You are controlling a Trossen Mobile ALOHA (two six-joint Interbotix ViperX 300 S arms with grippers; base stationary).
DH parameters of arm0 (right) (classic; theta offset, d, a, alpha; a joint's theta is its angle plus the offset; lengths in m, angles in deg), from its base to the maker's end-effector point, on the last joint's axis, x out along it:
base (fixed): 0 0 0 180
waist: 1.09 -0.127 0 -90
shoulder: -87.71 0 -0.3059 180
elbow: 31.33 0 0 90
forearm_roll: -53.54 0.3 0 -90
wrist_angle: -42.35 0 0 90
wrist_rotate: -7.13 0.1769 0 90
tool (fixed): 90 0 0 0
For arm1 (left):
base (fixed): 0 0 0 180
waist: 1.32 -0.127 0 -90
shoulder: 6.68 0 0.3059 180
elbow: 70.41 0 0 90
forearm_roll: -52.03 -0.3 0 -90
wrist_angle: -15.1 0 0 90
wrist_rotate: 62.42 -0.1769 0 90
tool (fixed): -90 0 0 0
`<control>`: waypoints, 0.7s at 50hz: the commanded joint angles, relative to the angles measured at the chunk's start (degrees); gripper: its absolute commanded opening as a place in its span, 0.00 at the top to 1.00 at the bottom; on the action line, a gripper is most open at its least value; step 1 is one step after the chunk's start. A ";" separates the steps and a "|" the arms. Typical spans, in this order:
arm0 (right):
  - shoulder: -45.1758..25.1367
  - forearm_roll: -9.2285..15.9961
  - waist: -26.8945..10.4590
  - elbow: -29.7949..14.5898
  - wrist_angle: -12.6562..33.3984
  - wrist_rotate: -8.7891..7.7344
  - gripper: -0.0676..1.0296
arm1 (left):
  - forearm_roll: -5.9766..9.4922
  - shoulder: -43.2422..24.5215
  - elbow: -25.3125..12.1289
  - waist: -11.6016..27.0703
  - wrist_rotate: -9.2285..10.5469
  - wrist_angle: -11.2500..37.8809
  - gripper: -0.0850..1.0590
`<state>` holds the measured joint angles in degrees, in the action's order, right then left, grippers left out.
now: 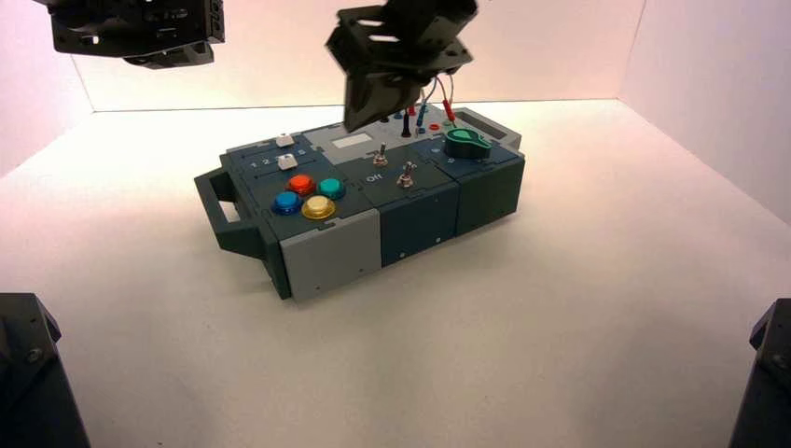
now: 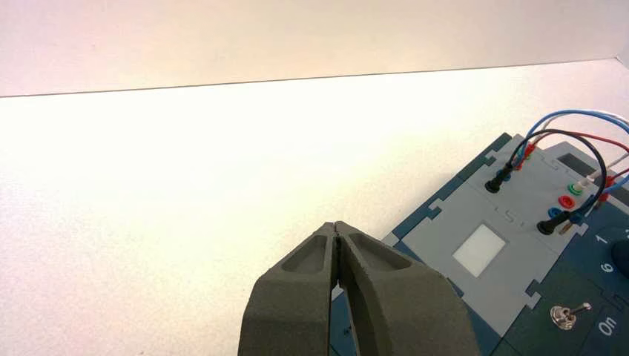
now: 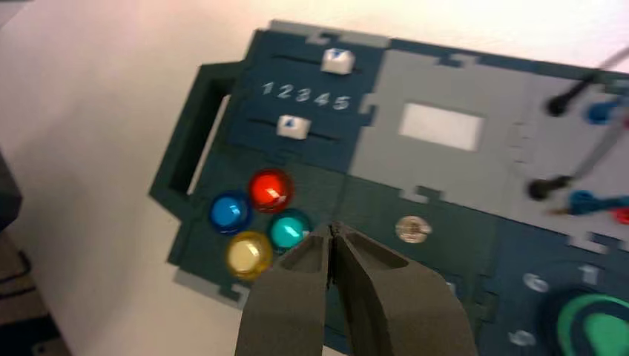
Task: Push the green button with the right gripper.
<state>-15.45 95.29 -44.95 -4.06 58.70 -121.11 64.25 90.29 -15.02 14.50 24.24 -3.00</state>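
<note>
The green button (image 1: 331,189) is a small teal dome in a cluster with red (image 1: 300,184), blue (image 1: 286,203) and yellow (image 1: 318,207) buttons at the box's left end. My right gripper (image 1: 354,123) hangs shut and empty above the box's middle rear, up and to the right of the cluster, not touching anything. In the right wrist view its shut tips (image 3: 332,228) show just beside the green button (image 3: 288,230), with a gap of height between them. My left gripper (image 1: 168,56) is parked high at the far left, shut and empty (image 2: 336,226).
The box (image 1: 326,252) stands turned, handle (image 1: 219,201) to the left. It bears two white-capped sliders (image 1: 287,161), two toggle switches (image 1: 405,177), a dark-green knob (image 1: 466,142), a grey panel with a white window (image 1: 353,142), and plugged wires (image 1: 422,112). Dark arm bases (image 1: 28,373) fill the near corners.
</note>
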 commanded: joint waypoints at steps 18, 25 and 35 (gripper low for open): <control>9.49 0.00 1.05 6.77 -14.06 0.18 0.96 | 0.00 0.70 -1.49 -0.09 0.00 -0.35 0.95; 10.63 0.44 3.08 7.91 -14.41 0.44 0.96 | 0.00 0.70 -1.49 -0.09 0.00 -0.35 0.95; 10.81 0.70 5.27 9.40 -15.21 0.79 0.96 | 0.00 0.70 -1.49 -0.09 0.18 -0.26 0.95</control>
<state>-6.05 95.64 -39.68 5.61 44.29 -120.40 64.25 90.29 -15.02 14.59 24.24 -3.00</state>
